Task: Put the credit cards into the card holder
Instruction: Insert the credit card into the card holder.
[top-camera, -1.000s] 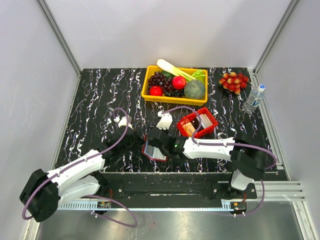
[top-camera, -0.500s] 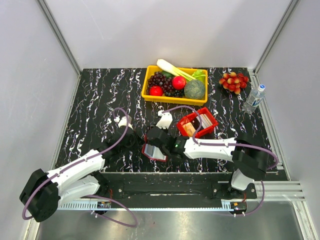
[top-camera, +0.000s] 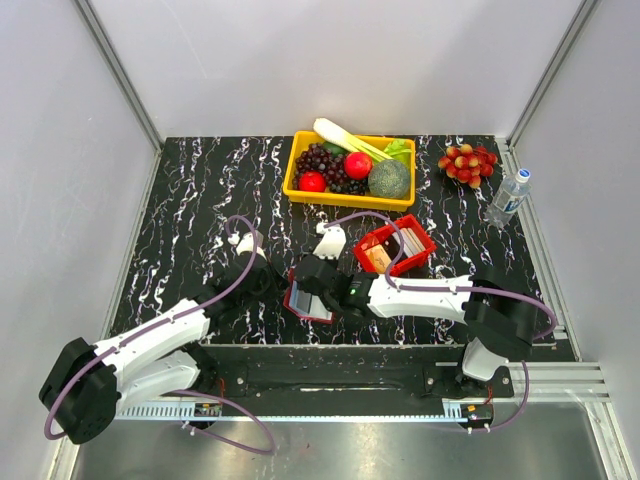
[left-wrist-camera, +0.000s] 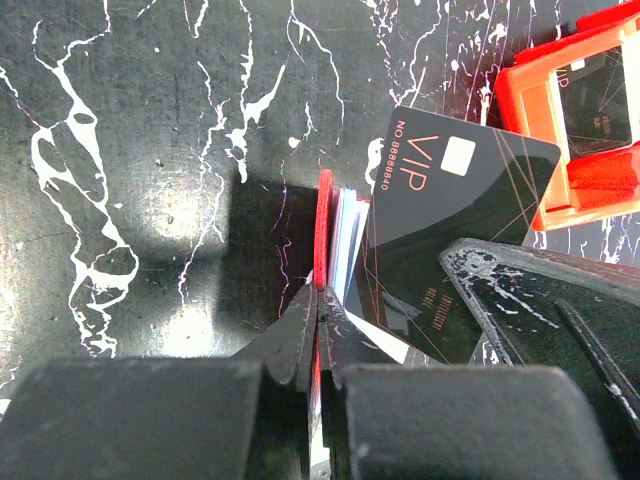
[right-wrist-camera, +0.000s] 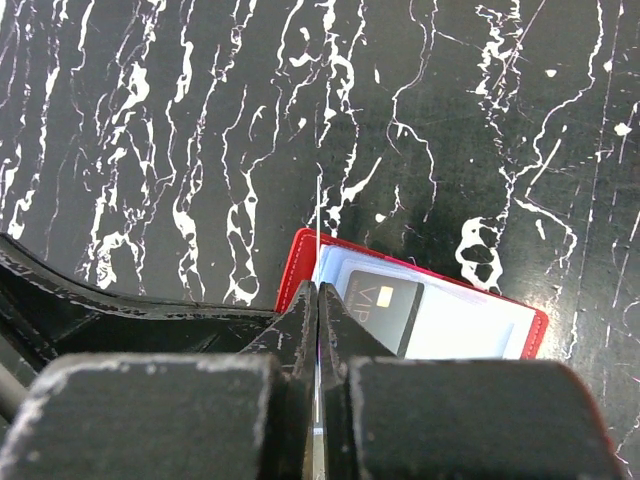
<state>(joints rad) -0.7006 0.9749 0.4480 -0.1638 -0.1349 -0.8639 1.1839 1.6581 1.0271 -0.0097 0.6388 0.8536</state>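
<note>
While the holder (top-camera: 303, 300) sits at 6 o'clock on the table (top-camera: 200, 200), the left gripper (left-wrist-camera: 320, 300) is clamped tight on its red cover edge. The right gripper (right-wrist-camera: 318, 297), fully closed, pinches a black card (left-wrist-camera: 440, 220) just beside the holder's pale leaves; a red tray (left-wrist-camera: 520, 140) stands at the holder's 2 o'clock.

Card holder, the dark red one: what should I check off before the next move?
1. Left tool shut on the dark red folding card holder's cover: ok.
2. Holder open, pale inner face showing: ok.
3. Right tool shut on the black rectangular VIP card: ok.
4. Card fully inside a pocket: not ok, most of it stands outside.
5. Which pocket its edge lines up with: cannot tell.
6. More credit cards waiting in the bright red plastic tray: ok.
</note>
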